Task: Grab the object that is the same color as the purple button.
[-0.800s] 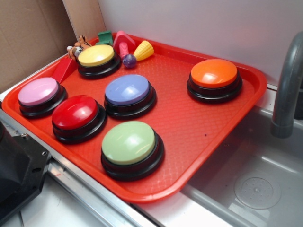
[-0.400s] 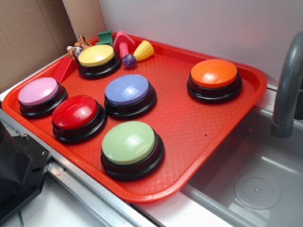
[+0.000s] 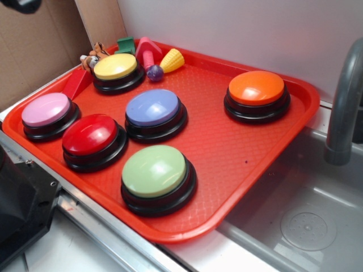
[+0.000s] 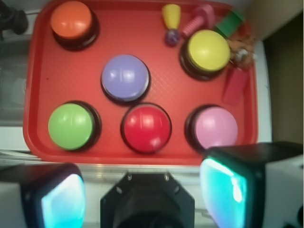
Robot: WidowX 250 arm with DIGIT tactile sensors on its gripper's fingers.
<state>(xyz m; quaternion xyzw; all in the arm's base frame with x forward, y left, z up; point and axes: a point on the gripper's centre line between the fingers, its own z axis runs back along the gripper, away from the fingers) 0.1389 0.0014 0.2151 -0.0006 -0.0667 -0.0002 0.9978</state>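
- my tool (image 4: pixel 142 194) hangs high above the near edge of the red tray (image 3: pixel 249 164), fingers spread wide with nothing between them, well apart from every item.
- the purple button (image 3: pixel 152 107) sits mid-tray, so the colour match is the small purple ball (image 3: pixel 155 72) at the far edge.
- the ball lies between the yellow button (image 3: pixel 115 67) on its left and the yellow corn cone (image 3: pixel 172 59) on its right, seemingly touching the cone's tip, with the pink ridged toy (image 3: pixel 148 55) just behind.
- risk: tight cluster. spread fingers coming down could land on the cone or the pink toy and knock the ball away.
- risk: it's round and tiny on a textured tray, so an off-centre squeeze likely squirts it out and it rolls behind the buttons.
- risk: one finger could clip the yellow button's dome on the way down and press it or stall the descent.
- risk: wrong pick. the pink button (image 3: pixel 45 109) looks lilac-ish and the purple button is the same hue, but neither is the target.
- risk: the wrist view is blurry and the ball is small in it, so alignment may drift over the long reach to the far side.
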